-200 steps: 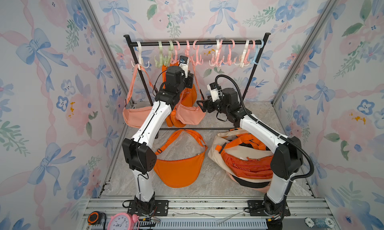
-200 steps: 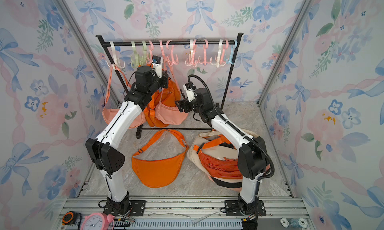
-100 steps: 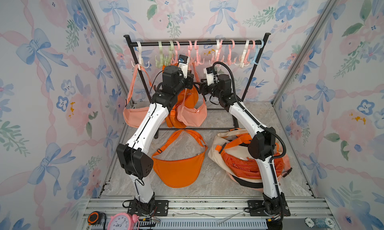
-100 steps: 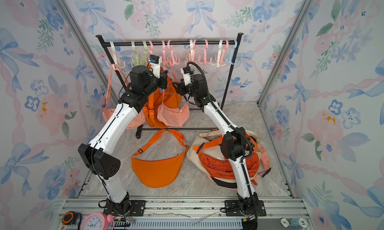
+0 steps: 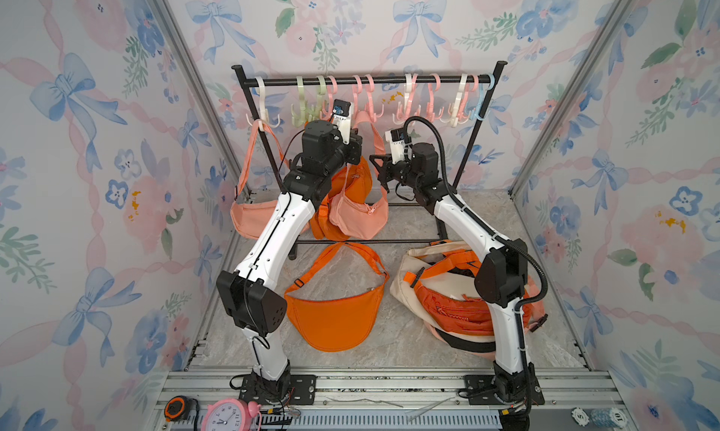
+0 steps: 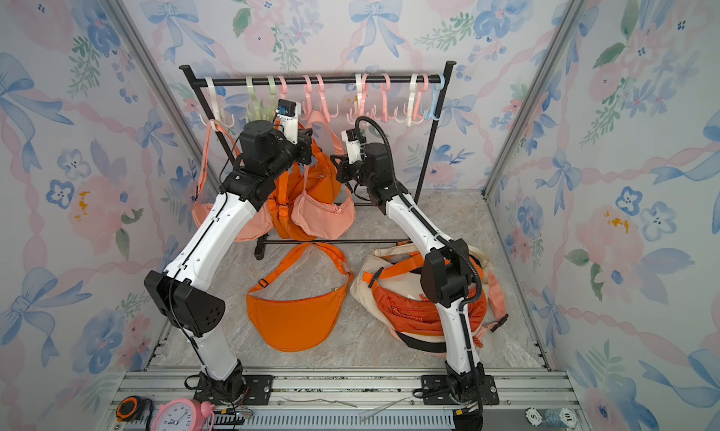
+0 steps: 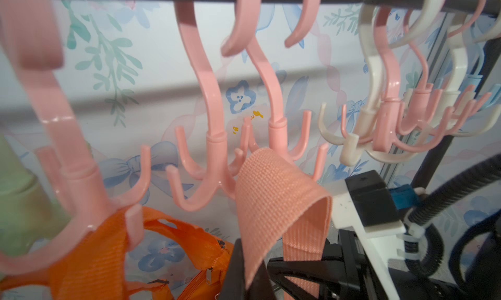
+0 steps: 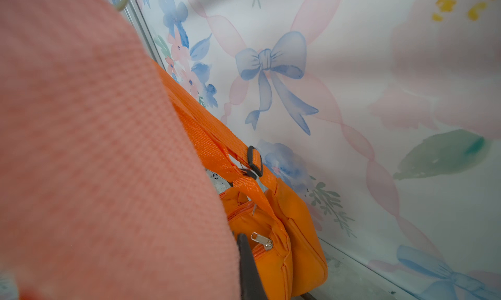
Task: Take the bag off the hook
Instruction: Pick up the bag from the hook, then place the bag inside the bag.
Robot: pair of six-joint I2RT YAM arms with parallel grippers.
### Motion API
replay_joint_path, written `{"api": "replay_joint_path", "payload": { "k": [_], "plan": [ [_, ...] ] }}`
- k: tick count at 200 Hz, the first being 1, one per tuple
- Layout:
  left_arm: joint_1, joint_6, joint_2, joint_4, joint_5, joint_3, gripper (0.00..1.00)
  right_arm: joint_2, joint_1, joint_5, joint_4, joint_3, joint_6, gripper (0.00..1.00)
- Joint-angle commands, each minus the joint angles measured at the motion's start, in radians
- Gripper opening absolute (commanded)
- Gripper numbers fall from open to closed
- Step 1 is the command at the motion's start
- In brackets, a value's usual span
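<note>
- We see the peach crossbody bag (image 5: 360, 218) hanging mid-rack. Its body sits low in front of a hanging orange bag (image 5: 356, 183), clear of the floor.
- Its strap (image 7: 273, 192) loops up to a pink multi-prong hook (image 7: 276, 133). We cannot tell whether the webbing rests on a prong or lies just in front of it.
- The left gripper (image 7: 245, 277) is clenched on the strap's left leg, just below the loop.
- The right gripper (image 5: 383, 172) is closed on the strap's right leg, beside the left one.
- The hook hangs from the black rail (image 5: 366, 81) among pink, white, green and blue hooks.
- Farther left, a second peach bag (image 5: 249, 218) hangs from a white hook (image 5: 263, 115).
- Nearer us, a flat orange bag (image 5: 335, 316) lies on the marble floor (image 5: 409, 230), with a heap of bags (image 5: 448, 304) to its right.
</note>
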Motion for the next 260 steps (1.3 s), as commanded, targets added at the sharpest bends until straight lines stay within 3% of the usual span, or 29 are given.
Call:
{"api": "replay_joint_path", "payload": {
  "k": [1,61,124,203,260],
  "plan": [
    [-0.003,-0.018,-0.027,0.022,-0.003,0.046,0.00,-0.114,0.001,-0.018,0.095,-0.027,0.032,0.00],
    [-0.015,-0.007,-0.213,0.050,-0.028,-0.117,0.00,-0.284,0.037,-0.021,0.077,-0.160,0.024,0.00],
    [-0.041,0.011,-0.564,0.095,-0.068,-0.482,0.00,-0.483,0.120,-0.003,-0.021,-0.311,-0.059,0.00],
    [-0.129,-0.032,-1.052,-0.016,-0.121,-0.805,0.00,-0.780,0.344,0.105,-0.103,-0.573,-0.189,0.00],
    [-0.129,-0.071,-1.254,-0.127,-0.203,-0.941,0.00,-0.887,0.450,0.195,-0.136,-0.693,-0.193,0.00]
  ]
}}
